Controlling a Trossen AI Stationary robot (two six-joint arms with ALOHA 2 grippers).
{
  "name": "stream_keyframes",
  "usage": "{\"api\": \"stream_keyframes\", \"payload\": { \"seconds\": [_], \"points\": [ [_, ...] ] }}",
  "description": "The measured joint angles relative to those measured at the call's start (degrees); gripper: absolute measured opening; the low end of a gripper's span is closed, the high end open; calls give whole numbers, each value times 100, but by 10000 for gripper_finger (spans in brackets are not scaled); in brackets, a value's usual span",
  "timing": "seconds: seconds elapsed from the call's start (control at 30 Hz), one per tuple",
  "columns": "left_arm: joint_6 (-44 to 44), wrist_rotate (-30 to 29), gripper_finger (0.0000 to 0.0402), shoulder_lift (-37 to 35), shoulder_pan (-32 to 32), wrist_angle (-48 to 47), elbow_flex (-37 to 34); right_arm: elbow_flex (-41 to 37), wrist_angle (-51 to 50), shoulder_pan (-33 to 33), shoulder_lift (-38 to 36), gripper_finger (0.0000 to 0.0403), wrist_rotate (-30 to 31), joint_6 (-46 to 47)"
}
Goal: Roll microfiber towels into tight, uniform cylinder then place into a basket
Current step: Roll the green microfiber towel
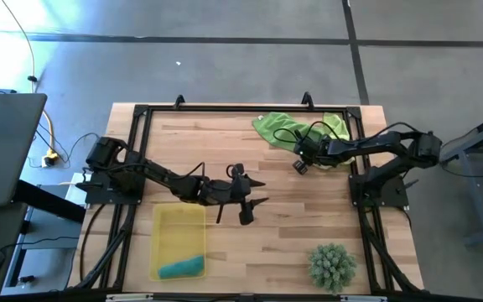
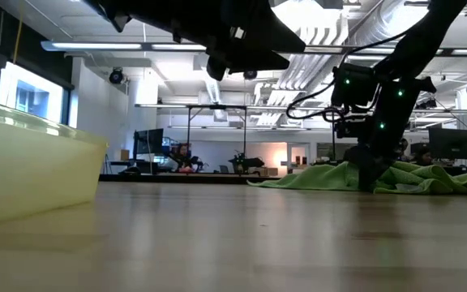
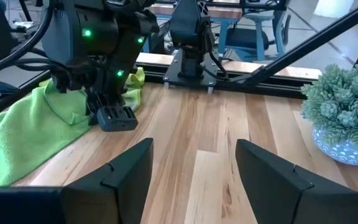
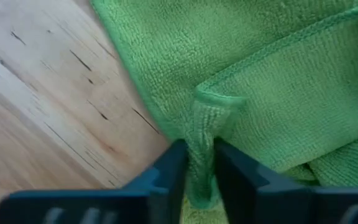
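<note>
1. Pale wooden plank worktop (image 1: 292, 226): carries everything.
2. Shallow translucent yellow plastic basket (image 1: 179, 220): near-left, long axis running near-to-far, already holding a rolled teal-blue towel (image 1: 181, 268) lying crosswise at its near end.
3. Crumpled lime-green microfiber towels (image 1: 277, 126): far-right of worktop, unrolled, no clear axis.
4. Right gripper (image 4: 197, 177): jaws clamped on a pinched fold of green towel, probably to drag it flat.
5. Left gripper (image 1: 253, 202): mid-worktop, jaws apart, empty, waiting.

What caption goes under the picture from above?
Right gripper pinches a green towel; left gripper open mid-table; teal towel in basket.
</note>
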Motion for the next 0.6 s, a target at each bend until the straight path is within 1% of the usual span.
{"api": "stream_keyframes", "payload": {
  "seconds": [0.07,0.13,0.27,0.4,0.6],
  "points": [
    [0,0,218,0,0,0,0,-1,-7,13,-27,29,-1,-17],
    [0,0,218,2,0,0,0,-1,-8,43,-103,9,-5,-81],
    [0,2,218,2,0,0,0,-1,-24,105,-334,18,-145,-124],
    [0,-9,218,2,0,-1,0,-1,-6,191,-711,4,-471,-161],
    [1,-234,218,4,2,-4,0,-1,7,339,-1411,3,-515,-217]
  ]
}}
